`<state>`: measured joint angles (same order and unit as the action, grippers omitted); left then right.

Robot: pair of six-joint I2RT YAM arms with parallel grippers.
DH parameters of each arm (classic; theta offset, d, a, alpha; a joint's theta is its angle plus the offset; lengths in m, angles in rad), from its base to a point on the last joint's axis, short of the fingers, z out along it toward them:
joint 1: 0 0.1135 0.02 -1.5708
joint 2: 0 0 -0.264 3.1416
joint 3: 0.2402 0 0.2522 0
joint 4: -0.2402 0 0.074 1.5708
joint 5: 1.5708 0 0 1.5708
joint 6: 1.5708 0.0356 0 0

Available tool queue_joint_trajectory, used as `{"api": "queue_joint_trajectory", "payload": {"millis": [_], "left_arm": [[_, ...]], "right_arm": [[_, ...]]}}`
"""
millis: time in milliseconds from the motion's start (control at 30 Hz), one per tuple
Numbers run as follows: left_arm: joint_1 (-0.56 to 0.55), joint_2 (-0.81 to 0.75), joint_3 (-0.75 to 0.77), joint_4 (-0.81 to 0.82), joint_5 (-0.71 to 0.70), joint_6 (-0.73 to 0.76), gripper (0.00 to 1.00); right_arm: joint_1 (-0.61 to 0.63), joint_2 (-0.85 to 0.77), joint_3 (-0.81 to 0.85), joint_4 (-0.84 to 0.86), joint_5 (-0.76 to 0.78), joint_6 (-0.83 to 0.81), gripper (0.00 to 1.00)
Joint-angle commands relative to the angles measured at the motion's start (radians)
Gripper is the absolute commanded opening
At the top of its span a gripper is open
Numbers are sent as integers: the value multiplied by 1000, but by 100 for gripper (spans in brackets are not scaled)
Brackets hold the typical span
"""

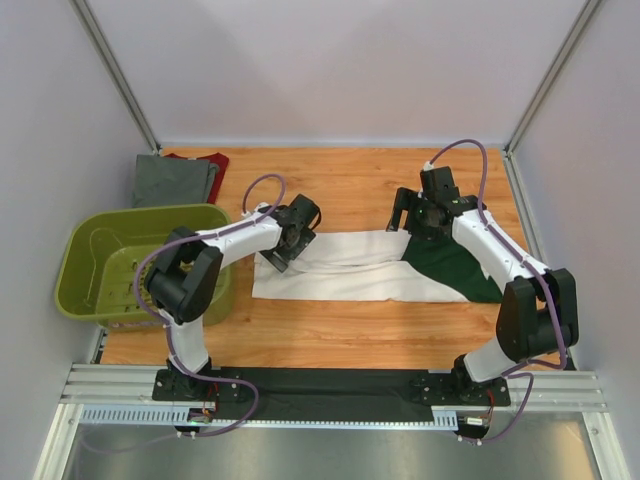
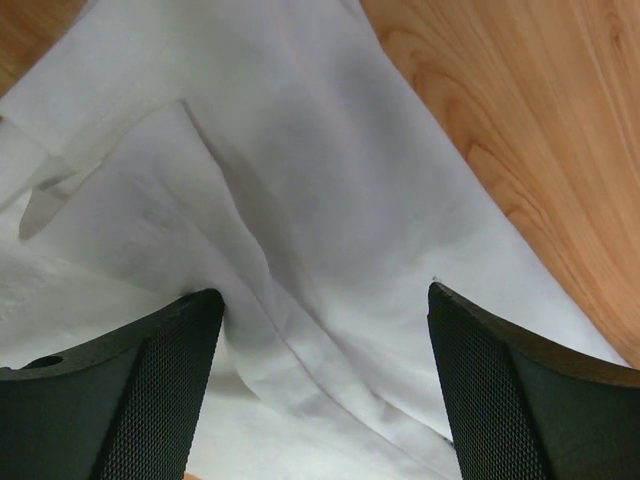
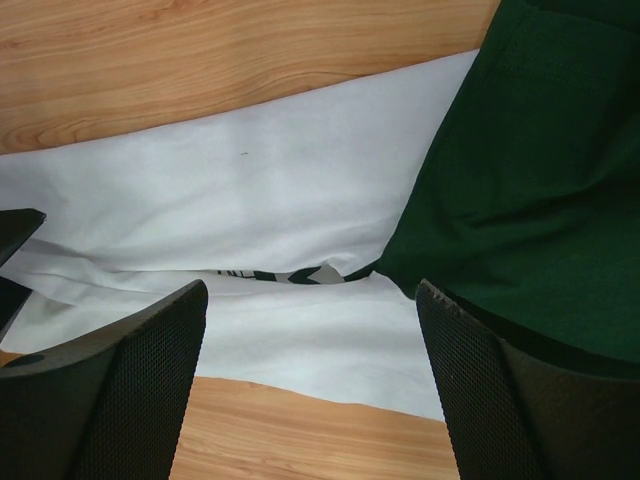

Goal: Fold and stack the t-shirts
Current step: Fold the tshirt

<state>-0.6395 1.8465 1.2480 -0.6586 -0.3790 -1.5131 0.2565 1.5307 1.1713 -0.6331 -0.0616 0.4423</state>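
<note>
The white t-shirt with its dark green shoulder part lies folded into a long strip across the middle of the table. My left gripper hovers open over the strip's left end, with wrinkled white cloth between its fingers but not pinched. My right gripper stands open above the strip's far edge, where white cloth meets the green part. A folded grey t-shirt rests on a dark red t-shirt at the back left.
An olive-green plastic basket stands at the left edge, close to my left arm. Bare wooden table stretches behind the strip and in front of it. Grey walls enclose the back and both sides.
</note>
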Motion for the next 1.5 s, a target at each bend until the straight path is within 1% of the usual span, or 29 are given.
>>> {"api": "queue_joint_trajectory", "payload": {"millis": [0, 133, 267, 333, 433, 567, 633, 667, 733, 867, 967, 1000, 1067, 1100, 1167, 1200, 1233, 1267, 1333, 1367, 1400, 1467], "left_arm": [[4, 13, 71, 42, -46, -2, 88], [8, 28, 128, -4, -92, -24, 88], [18, 43, 189, -119, -139, -64, 88], [23, 54, 208, -150, -147, -94, 89], [47, 91, 220, -190, -133, -127, 89], [87, 149, 261, -320, -86, -151, 89], [101, 123, 234, -323, -90, -141, 89], [103, 105, 197, -306, -100, -134, 89], [103, 44, 159, -279, -112, -93, 90], [103, -13, 120, -285, -147, -53, 91], [101, -53, 117, -230, -164, 37, 91], [100, -64, 114, -202, -161, 107, 92], [97, -92, 117, -142, -155, 157, 92], [90, -101, 119, -119, -153, 218, 93], [77, -116, 129, -95, -143, 264, 93], [70, -121, 131, -88, -133, 321, 93], [66, -128, 131, -85, -121, 346, 93], [55, -136, 119, -64, -80, 378, 93], [43, -165, 91, -26, -40, 479, 92], [28, -179, 71, 40, 10, 520, 92], [21, -205, 29, 71, 34, 604, 90], [-5, -228, -19, 124, 66, 677, 89]], "right_arm": [[-3, 3, 33, 6, 20, -8, 87], [-2, 19, 37, 9, 23, -2, 87], [-3, 39, 47, 4, 31, -1, 86], [-2, 49, 47, 4, 35, 6, 86], [-2, 65, 54, 9, 17, 10, 86], [-2, 82, 59, 24, -61, -5, 84], [9, 94, 62, 35, -99, -52, 80], [18, 98, 65, 38, -122, -71, 79], [52, 115, 71, 42, -124, -106, 78], [104, 154, 82, 68, -153, -149, 74], [150, 209, 120, 47, -145, -171, 70], [170, 239, 146, 36, -142, -175, 67], [184, 259, 159, 13, -119, -171, 66], [188, 269, 160, 13, -118, -163, 64], [190, 269, 154, 4, -124, -160, 63], [190, 269, 154, 0, -126, -162, 61], [190, 269, 153, -7, -130, -168, 59], [190, 270, 151, -19, -133, -174, 57], [199, 278, 143, -28, -133, -197, 52], [202, 279, 134, -34, -127, -203, 50], [214, 287, 130, -37, -118, -205, 48], [221, 293, 120, -37, -112, -206, 47]]}}
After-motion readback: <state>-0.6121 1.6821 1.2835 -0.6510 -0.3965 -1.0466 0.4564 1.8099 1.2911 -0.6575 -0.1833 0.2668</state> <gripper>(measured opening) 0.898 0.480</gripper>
